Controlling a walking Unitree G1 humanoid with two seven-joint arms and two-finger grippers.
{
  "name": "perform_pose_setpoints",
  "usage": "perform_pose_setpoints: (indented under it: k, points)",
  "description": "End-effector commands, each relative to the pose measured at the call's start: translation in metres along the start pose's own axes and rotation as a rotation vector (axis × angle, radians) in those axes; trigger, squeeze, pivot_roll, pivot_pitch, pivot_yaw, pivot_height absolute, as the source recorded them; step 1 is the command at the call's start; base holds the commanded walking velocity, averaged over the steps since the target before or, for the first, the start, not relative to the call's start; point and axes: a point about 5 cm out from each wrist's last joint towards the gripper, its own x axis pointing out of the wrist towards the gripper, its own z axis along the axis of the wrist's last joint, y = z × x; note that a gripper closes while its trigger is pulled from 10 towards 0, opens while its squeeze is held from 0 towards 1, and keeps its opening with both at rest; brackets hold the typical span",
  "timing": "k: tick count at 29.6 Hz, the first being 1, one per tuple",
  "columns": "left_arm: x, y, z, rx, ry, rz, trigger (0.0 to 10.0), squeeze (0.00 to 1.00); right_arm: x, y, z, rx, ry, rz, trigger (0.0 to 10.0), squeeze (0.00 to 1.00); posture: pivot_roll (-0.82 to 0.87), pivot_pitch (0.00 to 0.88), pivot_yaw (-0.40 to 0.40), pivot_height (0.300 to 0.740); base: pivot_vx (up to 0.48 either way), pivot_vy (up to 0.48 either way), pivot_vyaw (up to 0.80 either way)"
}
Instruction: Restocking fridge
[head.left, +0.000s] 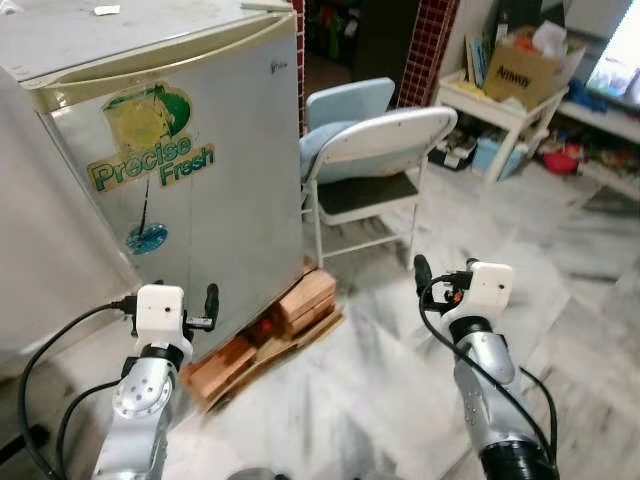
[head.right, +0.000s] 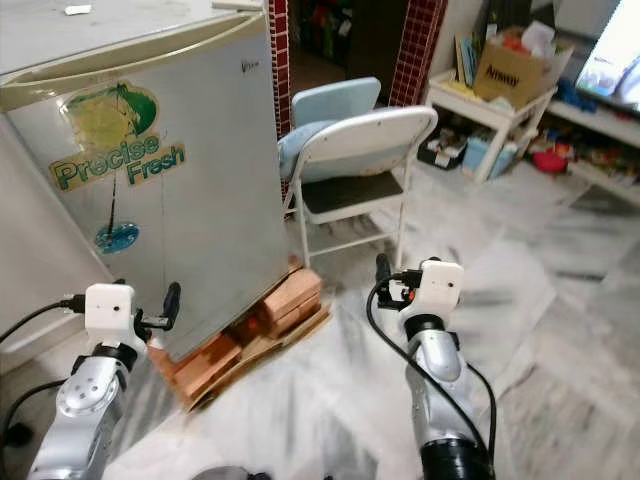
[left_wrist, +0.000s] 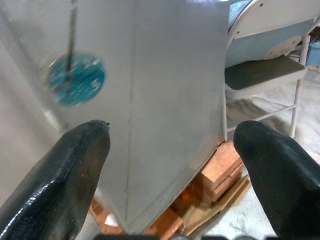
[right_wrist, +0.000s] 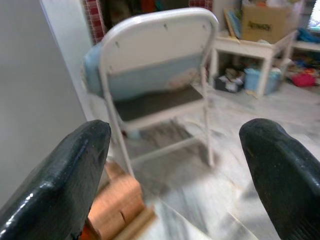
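Both grippers' jaws gape; fridge (head.left: 200, 170) top cropped.

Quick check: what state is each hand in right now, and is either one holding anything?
Left hand: open, holding nothing, facing the fridge door.
Right hand: open, holding nothing, facing the folding chair.

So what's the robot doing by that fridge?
It faces the small silver fridge, whose door is shut, standing on bricks. The left end effector hovers open near the door's lower corner. The right end effector is open too, holding nothing. A white folding chair stands beside the fridge.
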Motion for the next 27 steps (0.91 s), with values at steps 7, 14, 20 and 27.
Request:
perform_pose_setpoints:
  k: [7, 14, 20, 27]
  points:
    - [-0.0001, 0.0149, 0.0037, 0.022, -0.010, 0.055, 10.0, 0.00, 0.0076, 0.0117, 0.0098, 0.009, -0.038, 0.035, 10.0, 0.00, 0.05, 0.000, -0.015, 0.740, 0.000, 0.480, 0.00]
    - [0.0013, 0.0107, 0.0061, 0.029, -0.028, 0.046, 10.0, 0.00, 0.0081, 0.0121, 0.0094, -0.003, -0.032, 0.042, 10.0, 0.00, 0.05, 0.000, -0.016, 0.740, 0.000, 0.480, -0.37]
    - [0.0017, 0.0096, 0.0065, 0.027, -0.028, 0.044, 10.0, 0.00, 0.0078, 0.0120, 0.0098, -0.004, -0.034, 0.042, 10.0, 0.00, 0.05, 0.000, -0.017, 0.740, 0.000, 0.480, -0.51]
    - [0.0021, 0.0099, 0.0060, 0.042, -0.026, 0.052, 10.0, 0.00, 0.0080, 0.0114, 0.0099, -0.018, -0.035, 0.044, 10.0, 0.00, 0.05, 0.000, -0.021, 0.740, 0.000, 0.468, 0.00]
